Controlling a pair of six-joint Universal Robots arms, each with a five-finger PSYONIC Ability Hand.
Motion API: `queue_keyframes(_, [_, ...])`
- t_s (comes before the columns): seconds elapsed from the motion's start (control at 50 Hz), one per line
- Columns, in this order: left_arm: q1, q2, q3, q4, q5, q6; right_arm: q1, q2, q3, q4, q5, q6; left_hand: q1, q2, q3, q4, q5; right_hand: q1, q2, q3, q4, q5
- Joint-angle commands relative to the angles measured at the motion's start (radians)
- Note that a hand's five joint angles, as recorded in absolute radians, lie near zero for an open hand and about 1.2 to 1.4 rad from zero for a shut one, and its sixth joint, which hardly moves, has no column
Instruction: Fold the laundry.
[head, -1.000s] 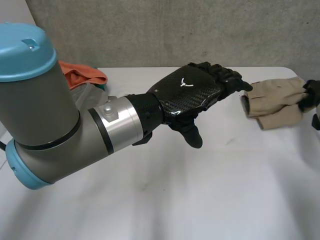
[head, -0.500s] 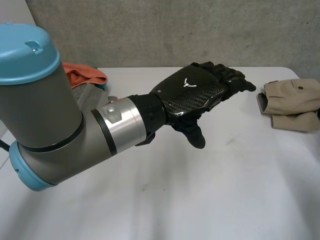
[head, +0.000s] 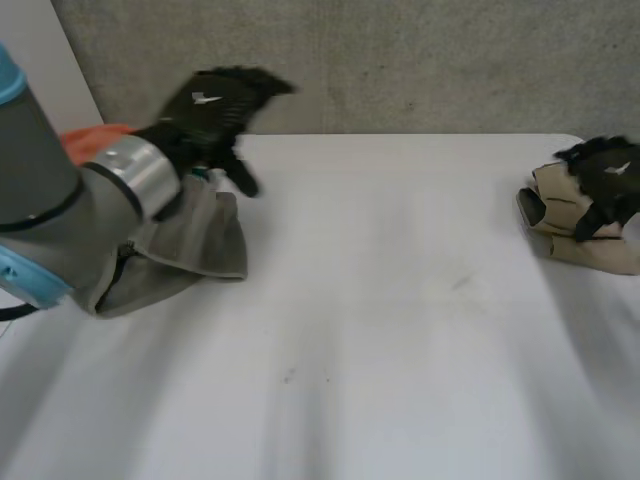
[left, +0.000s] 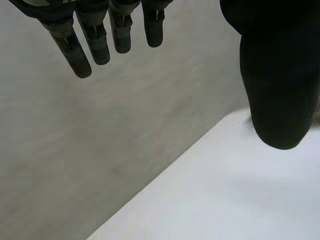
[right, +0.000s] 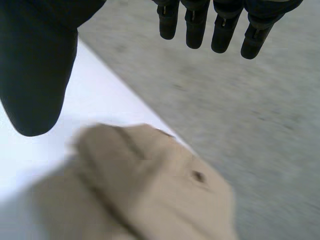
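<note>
Near left on the table (head: 380, 330): grey garment (head: 195, 250), crumpled, partly under the left arm, long axis near-left to far-right. Right edge, mid-depth: folded beige garment (head: 560, 215), long axis across the table, short end facing centre. Right hand (head: 605, 180) hovers over it, fingers (right: 196, 30) straight, gripping nothing. Farther back: left hand (head: 215, 105) raised above the grey piece, fingers (left: 100, 45) straight, empty. Orange cloth (head: 90, 135) behind. Beige looks done. Grey next: left hand must drop, pinch an edge, drag it to centre.
</note>
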Motion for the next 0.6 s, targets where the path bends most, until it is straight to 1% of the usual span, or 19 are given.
queue_keyframes(0.02, [0.186,-0.167,0.005,0.037,-0.053,0.280,0.053,-0.143,0.205,0.018,-0.026,-0.176,0.052,0.036,0.030,0.039,0.022,-0.051,-0.042,-0.042,-0.044,-0.045])
queue_keyframes(0.04, [0.201,-0.185,0.004,0.039,-0.054,0.320,0.059,-0.157,0.237,0.019,-0.026,-0.209,0.052,0.036,0.030,0.039,0.022,-0.051,-0.042,-0.042,-0.044,-0.045])
queue_keyframes(0.06, [0.231,-0.220,0.004,0.042,-0.058,0.393,0.062,-0.160,0.249,0.019,-0.028,-0.223,0.055,0.039,0.033,0.042,0.025,-0.051,-0.042,-0.042,-0.044,-0.045])
queue_keyframes(0.08, [0.247,-0.239,0.007,0.043,-0.061,0.421,0.067,-0.163,0.262,0.018,-0.028,-0.232,0.055,0.039,0.033,0.042,0.025,-0.051,-0.042,-0.042,-0.044,-0.045])
queue_keyframes(0.14, [0.278,-0.327,0.030,0.043,-0.066,0.485,0.105,-0.169,0.291,0.018,-0.026,-0.242,0.064,0.048,0.042,0.051,0.034,-0.051,-0.042,-0.042,-0.044,-0.045])
queue_keyframes(0.18, [0.279,-0.355,0.041,0.043,-0.066,0.487,0.121,-0.169,0.299,0.015,-0.026,-0.242,0.108,0.092,0.086,0.094,0.078,-0.051,-0.042,-0.042,-0.044,-0.045])
queue_keyframes(0.2, [0.279,-0.365,0.044,0.043,-0.066,0.487,0.128,-0.167,0.305,0.012,-0.025,-0.240,0.195,0.179,0.173,0.182,0.165,-0.051,-0.042,-0.042,-0.044,-0.045])
queue_keyframes(0.22, [0.278,-0.371,0.050,0.043,-0.066,0.484,0.130,-0.167,0.305,0.012,-0.023,-0.240,0.527,0.511,0.505,0.514,0.497,-0.051,-0.042,-0.042,-0.044,-0.045])
queue_keyframes(0.28, [0.267,-0.368,0.050,0.045,-0.064,0.472,0.130,-0.169,0.315,0.009,-0.015,-0.239,1.107,1.091,1.085,1.094,1.077,-0.051,-0.042,-0.042,-0.044,-0.045])
queue_keyframes(0.3, [0.252,-0.357,0.050,0.045,-0.064,0.452,0.130,-0.169,0.317,0.007,-0.014,-0.239,1.202,1.185,1.180,1.188,1.172,-0.051,-0.042,-0.042,-0.044,-0.045])
queue_keyframes(0.36, [0.215,-0.307,0.050,0.048,-0.066,0.395,0.130,-0.174,0.322,0.007,-0.009,-0.239,1.203,1.186,1.181,1.189,1.173,-0.051,-0.042,-0.042,-0.044,-0.045])
queue_keyframes(0.38, [0.185,-0.252,0.039,0.054,-0.066,0.339,0.130,-0.177,0.322,0.007,-0.008,-0.239,1.203,1.186,1.181,1.189,1.173,-0.051,-0.042,-0.042,-0.044,-0.045])
queue_keyframes(0.44, [0.141,-0.193,0.033,0.072,-0.066,0.263,0.127,-0.212,0.323,0.007,0.004,-0.234,1.203,1.186,1.181,1.189,1.173,-0.051,-0.042,-0.042,-0.044,-0.045])
queue_keyframes(0.46, [0.108,-0.159,0.032,0.086,-0.066,0.212,0.127,-0.223,0.323,0.009,0.006,-0.231,1.203,1.186,1.181,1.189,1.173,-0.051,-0.042,-0.042,-0.044,-0.045])
queue_keyframes(0.48, [0.091,-0.144,0.032,0.094,-0.066,0.185,0.125,-0.239,0.323,0.009,0.014,-0.226,1.203,1.186,1.181,1.189,1.173,-0.051,-0.042,-0.042,-0.044,-0.045])
queue_keyframes(0.5, [0.045,-0.115,0.033,0.112,-0.064,0.123,0.125,-0.247,0.323,0.009,0.015,-0.220,1.203,1.186,1.181,1.189,1.173,-0.051,-0.042,-0.042,-0.044,-0.045])
queue_keyframes(0.56, [-0.010,-0.087,0.039,0.143,-0.063,0.052,0.125,-0.281,0.323,0.009,0.029,-0.181,1.203,1.186,1.181,1.189,1.173,-0.051,-0.042,-0.042,-0.044,-0.045])
queue_keyframes(0.58, [-0.053,-0.075,0.044,0.167,-0.063,-0.005,0.122,-0.292,0.323,0.009,0.032,-0.167,1.203,1.186,1.181,1.189,1.173,-0.051,-0.042,-0.042,-0.044,-0.045])
queue_keyframes(0.6, [-0.078,-0.076,0.045,0.181,-0.063,-0.036,0.121,-0.302,0.325,0.009,0.037,-0.151,1.203,1.186,1.181,1.189,1.173,-0.051,-0.042,-0.042,-0.044,-0.045])
